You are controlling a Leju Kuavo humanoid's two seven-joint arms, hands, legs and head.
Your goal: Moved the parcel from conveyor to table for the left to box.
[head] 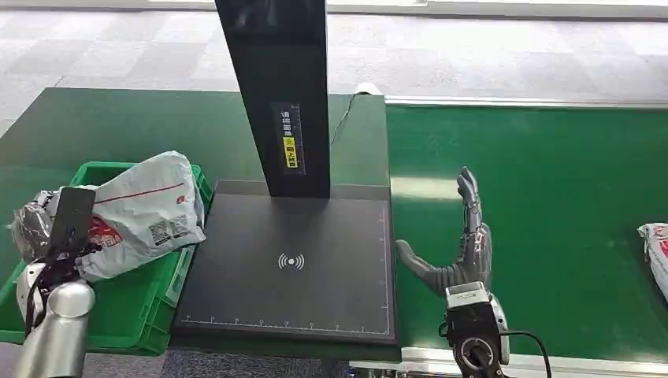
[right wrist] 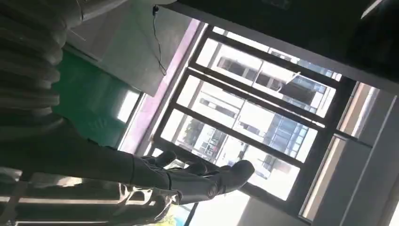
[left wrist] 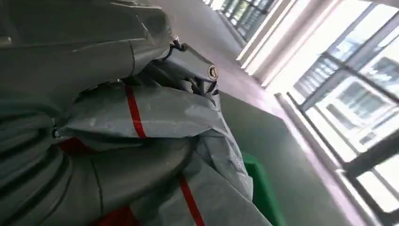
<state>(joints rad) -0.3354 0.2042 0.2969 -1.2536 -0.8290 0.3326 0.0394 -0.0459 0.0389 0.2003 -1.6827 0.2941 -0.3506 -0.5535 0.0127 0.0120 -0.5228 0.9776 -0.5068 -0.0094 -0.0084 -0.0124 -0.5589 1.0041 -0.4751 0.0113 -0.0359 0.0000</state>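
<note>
Left hand [head: 43,228] grips a crumpled grey-white plastic courier parcel [head: 146,209] with a red stripe and printed labels, holding it over the green plastic crate [head: 150,303]. The left wrist view shows the thick grey thumb and the fingers [left wrist: 141,160] wrapped around the wrinkled film, so the hold looks firm. Most of the parcel's bulk lies just past the hand, towards the scanner. Whether its underside rests on the crate's rim or hangs free I cannot tell. Judging from this, the boxing step is under way and the parcel is placed for lowering into the crate.

Just beyond the parcel, a flat black scanning platform [head: 291,276] with a white wireless mark lies on the dark green table [head: 118,126], and a tall black post [head: 276,94] with a yellow label rises from its far edge. The platform is bare, which suits a handover spot between the two arms.

Right hand [head: 461,252] stands over the green conveyor belt [head: 551,197], just beside the platform's edge, fingers straight and spread, thumb out, holding nothing. It seems to wait there for the next item: another white parcel [head: 655,256] lies well apart from it at the belt's far side, partly cut off by the frame.
</note>
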